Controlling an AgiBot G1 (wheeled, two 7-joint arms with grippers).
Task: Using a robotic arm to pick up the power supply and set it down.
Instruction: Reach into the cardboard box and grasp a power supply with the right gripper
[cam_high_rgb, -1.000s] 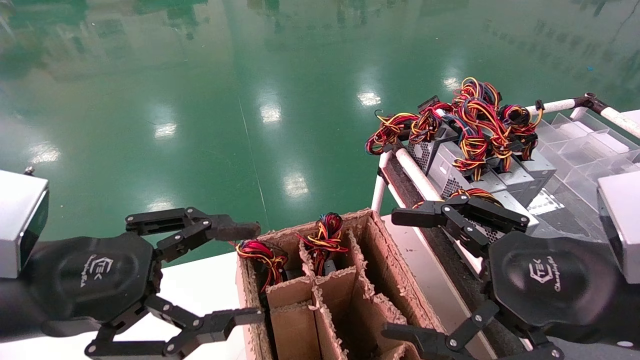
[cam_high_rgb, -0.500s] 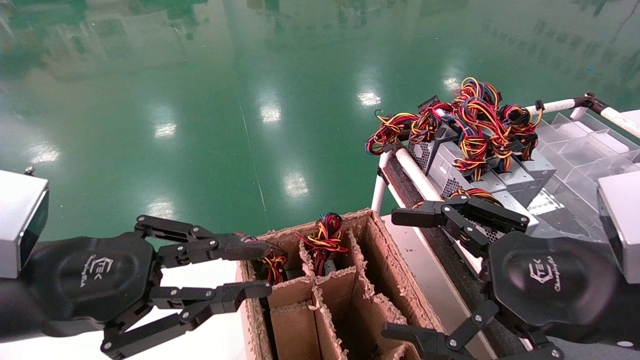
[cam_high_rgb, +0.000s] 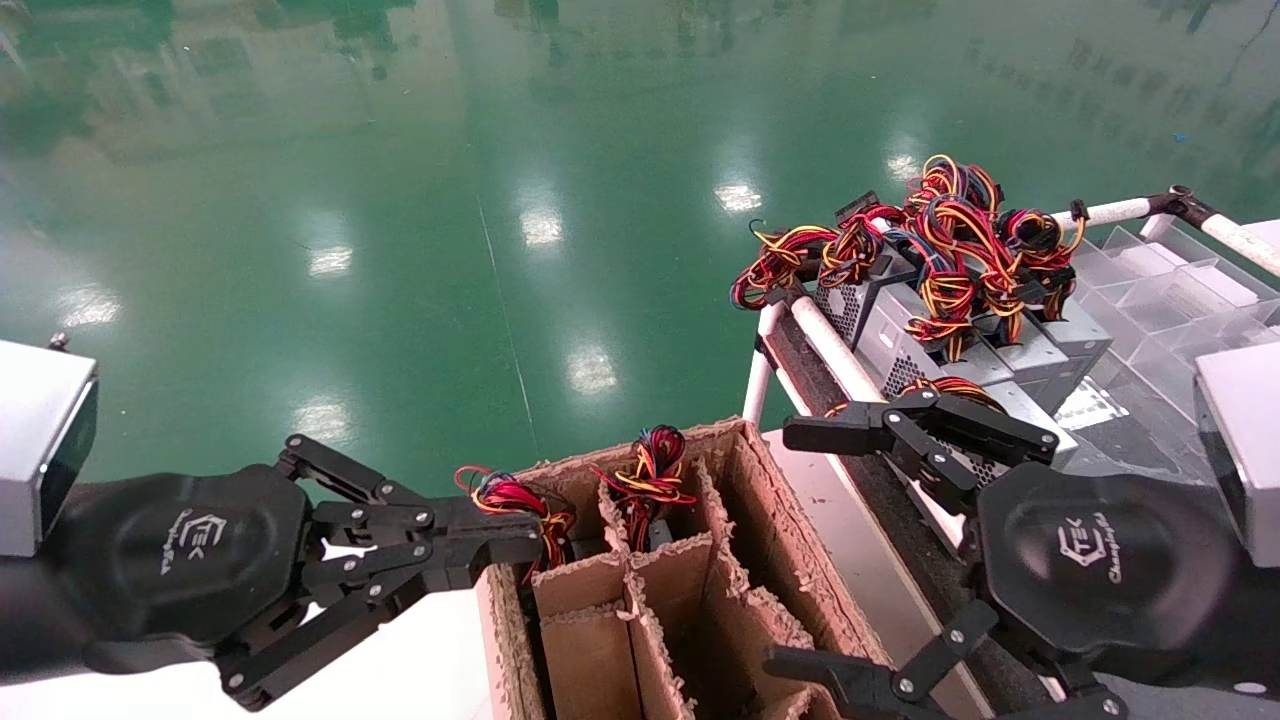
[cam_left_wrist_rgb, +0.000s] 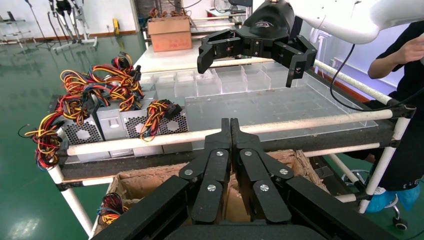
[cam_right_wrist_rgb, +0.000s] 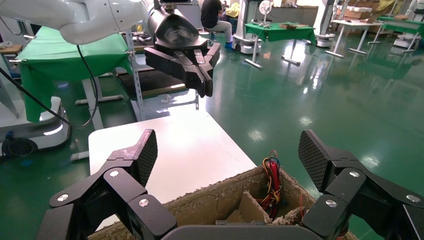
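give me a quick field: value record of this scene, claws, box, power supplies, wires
left claw: shut, empty, at the far-left corner of the cardboard box
right claw: open, empty, hanging over the box's right side by the rack
cardboard box: open top, split by cardboard dividers
wire bundles in box: two, one beside the left claw's tips, one in the next far cell
power supplies: grey units in a row on the rack, wires looped on top
rack: white tube frame, on the robot's right
floor: glossy green
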